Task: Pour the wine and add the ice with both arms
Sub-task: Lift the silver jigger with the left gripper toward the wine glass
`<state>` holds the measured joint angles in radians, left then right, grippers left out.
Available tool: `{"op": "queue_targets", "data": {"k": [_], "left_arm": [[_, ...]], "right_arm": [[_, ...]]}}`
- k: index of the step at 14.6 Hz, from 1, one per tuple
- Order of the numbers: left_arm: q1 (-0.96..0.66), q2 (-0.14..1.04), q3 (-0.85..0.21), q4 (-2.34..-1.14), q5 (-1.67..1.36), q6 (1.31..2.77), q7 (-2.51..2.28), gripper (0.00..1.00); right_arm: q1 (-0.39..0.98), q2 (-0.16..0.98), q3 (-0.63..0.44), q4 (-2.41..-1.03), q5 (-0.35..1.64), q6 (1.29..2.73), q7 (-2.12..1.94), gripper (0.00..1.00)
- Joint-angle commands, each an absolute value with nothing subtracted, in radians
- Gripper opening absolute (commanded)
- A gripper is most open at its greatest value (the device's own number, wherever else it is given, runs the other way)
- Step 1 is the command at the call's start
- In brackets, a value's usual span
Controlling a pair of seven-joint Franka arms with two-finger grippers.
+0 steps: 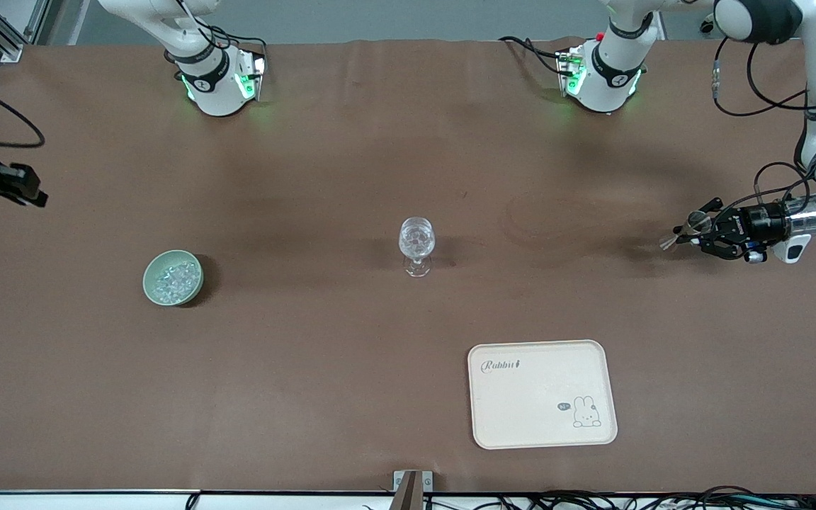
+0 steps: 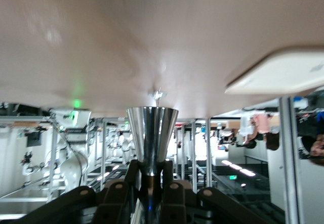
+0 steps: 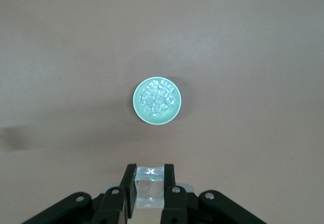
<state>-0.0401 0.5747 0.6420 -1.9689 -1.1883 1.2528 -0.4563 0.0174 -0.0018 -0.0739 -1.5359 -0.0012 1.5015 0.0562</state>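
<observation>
A clear stemmed glass (image 1: 416,244) stands upright mid-table; its bowl glints as if it holds clear lumps. A pale green bowl (image 1: 173,278) of ice (image 1: 176,276) sits toward the right arm's end of the table, and shows in the right wrist view (image 3: 157,101) too. My right gripper (image 1: 22,190), at the table's edge on that end, is up in the air and shut on a clear ice cube (image 3: 150,186). My left gripper (image 1: 691,234) hangs over the left arm's end of the table. It is shut on a shiny metal cone-shaped cup (image 2: 152,135), held roughly upright.
A cream tray (image 1: 542,394) with a rabbit print lies nearer the front camera than the glass, toward the left arm's end; it also shows in the left wrist view (image 2: 283,72). Both arm bases stand farthest from the front camera. Brown cloth covers the table.
</observation>
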Motion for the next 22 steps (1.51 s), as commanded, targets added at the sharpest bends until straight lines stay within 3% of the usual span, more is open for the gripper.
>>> {"op": "queue_targets", "data": {"k": [1, 5, 13, 17, 22], "left_arm": [[-0.038, 0.402, 0.577, -2.065, -1.137, 1.279, -0.506, 0.01], [-0.032, 0.301, 0.474, -2.109, -1.141, 1.29, -0.551, 0.0], [-0.031, 0.082, 0.22, -2.152, -1.14, 1.495, -0.764, 0.0], [-0.031, 0.058, 0.086, -2.151, -1.14, 1.597, -0.839, 0.0], [-0.031, 0.063, -0.191, -2.126, -1.14, 1.949, -1.061, 0.0]], "right_arm": [[0.009, -0.021, -0.074, -1.545, -0.003, 1.479, 0.06, 0.01], [0.005, -0.02, -0.074, -1.543, -0.002, 1.477, 0.06, 0.01], [0.006, -0.02, -0.072, -1.543, -0.002, 1.467, 0.055, 0.01], [0.006, -0.02, -0.072, -1.543, 0.0, 1.463, 0.055, 0.01], [0.006, -0.018, -0.072, -1.543, 0.0, 1.462, 0.055, 0.01]]}}
